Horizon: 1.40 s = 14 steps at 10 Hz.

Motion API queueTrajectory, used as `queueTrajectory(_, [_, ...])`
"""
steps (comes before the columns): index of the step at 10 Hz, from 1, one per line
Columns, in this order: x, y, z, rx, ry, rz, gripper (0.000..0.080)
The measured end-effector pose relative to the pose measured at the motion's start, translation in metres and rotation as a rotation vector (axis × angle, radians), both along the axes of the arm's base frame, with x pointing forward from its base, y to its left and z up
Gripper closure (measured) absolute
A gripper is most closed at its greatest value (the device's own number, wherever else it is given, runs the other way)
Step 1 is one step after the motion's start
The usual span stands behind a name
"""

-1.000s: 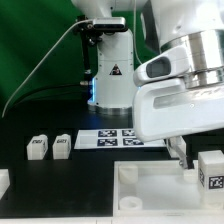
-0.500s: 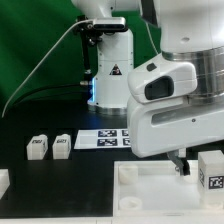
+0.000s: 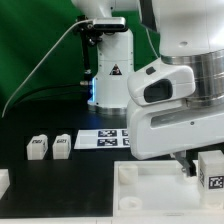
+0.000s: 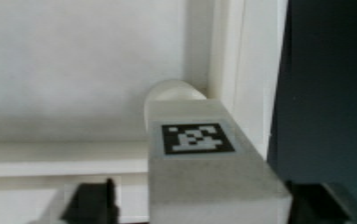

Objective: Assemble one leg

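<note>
1. Looking through the wrist view, the leg [image 4: 201, 150] stands upright between the two dark fingers [image 4: 95, 200] of the gripper [image 4: 196, 200], with one tag face turned to the camera.
2. Its far end sits at an inner corner of the white tabletop part [image 4: 86, 80], just where two raised rims meet. I judge that it is kept there because the corner socket is the place where this leg must be joined.
3. The fingers flank the leg on both sides. The right one seems to touch it, but on the other side I cannot tell if the pad presses or only stands beside, so the grip is not clear.
4. In the exterior view the big white hand of the arm leaves this leg in sight, and a dark bit of the gripper shows beside it, above the right end of the tabletop part.
5. Two spare legs [image 3: 37, 148] [image 3: 62, 146] wait side by side on the black table [image 3: 60, 180] at the exterior view's left, well apart from the work. The leg [image 3: 212, 170] between the fingers stands at the corner of the tabletop part at the exterior view's right.
6. The marker board [image 3: 105, 138] lies flat behind them, between the spare legs and the arm.
7. The step in hand seems to be the seating of the leg. It should stay vertical, since a tilt could jam it against the rim.
</note>
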<state>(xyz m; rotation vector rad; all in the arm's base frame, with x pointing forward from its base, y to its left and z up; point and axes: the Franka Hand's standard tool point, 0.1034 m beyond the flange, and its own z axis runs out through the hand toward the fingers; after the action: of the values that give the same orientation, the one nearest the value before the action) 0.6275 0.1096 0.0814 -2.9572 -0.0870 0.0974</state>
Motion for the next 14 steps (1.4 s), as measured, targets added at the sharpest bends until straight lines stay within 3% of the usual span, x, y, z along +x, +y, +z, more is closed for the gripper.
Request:
queueTrajectory(1, [0.0002, -0.0011, -0.0001, -0.002, 0.003, -0.019, 0.0505])
queueTrajectory(3, [0.001, -0.0017, -0.0009, -0.005, -0.002, -0.049, 0.0505])
queueTrajectory(8, [-0.0023, -0.0011, -0.0019, -0.041, 0.014, -0.922, 0.0505])
queueTrajectory(10, [-0.0029, -0.0035, -0.0026, -0.02, 0.079, -1.281, 0.0505])
queueTrajectory(12, [-0.0033, -0.0036, -0.0027, -0.021, 0.096, -1.367, 0.0505])
queueTrajectory(13, [-0.0035, -0.0034, -0.0033, -0.021, 0.095, -1.36, 0.0445])
queueTrajectory(14, [-0.0036, -0.0032, -0.0034, -0.022, 0.094, -1.354, 0.0251])
